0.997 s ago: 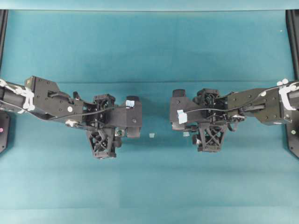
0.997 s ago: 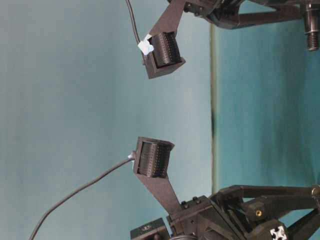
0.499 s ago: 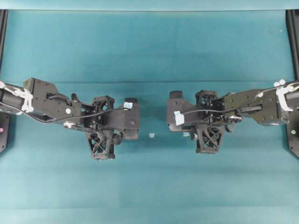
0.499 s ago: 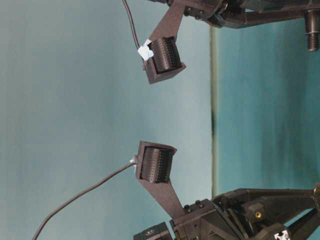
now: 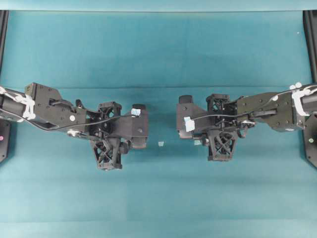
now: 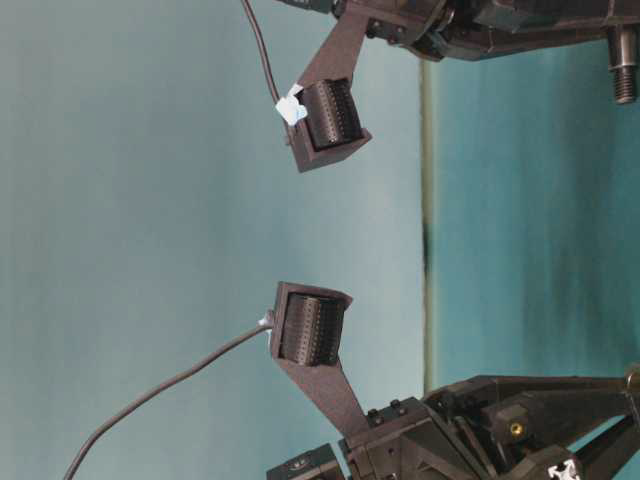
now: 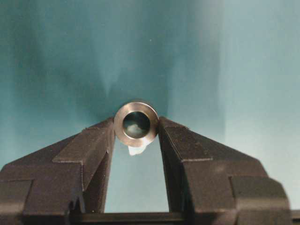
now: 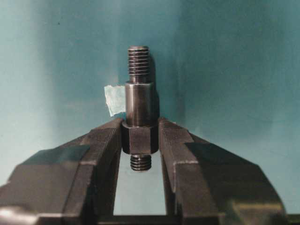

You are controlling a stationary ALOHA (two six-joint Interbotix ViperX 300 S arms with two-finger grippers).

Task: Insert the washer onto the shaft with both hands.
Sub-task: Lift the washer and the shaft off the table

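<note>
Overhead, the two black arms face each other over the teal table [image 5: 158,198], well apart, a pale scrap [image 5: 161,144] lying between them. The left wrist view shows the left gripper [image 7: 136,136] pinching the silvery metal ring washer [image 7: 136,123] at its edges. The right wrist view shows the right gripper [image 8: 140,136] clamped on the hex collar of the dark grey stepped shaft [image 8: 139,105], threaded end outward. Slight misalignment could likely knock the lightly held washer loose.

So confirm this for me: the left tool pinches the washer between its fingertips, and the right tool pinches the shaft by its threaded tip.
One detail is off. The right tool holds the shaft by its thick hexagonal collar; the threaded tip stands free beyond the fingers, as the right wrist view shows. The left tool does pinch the washer between its fingertips.
</note>
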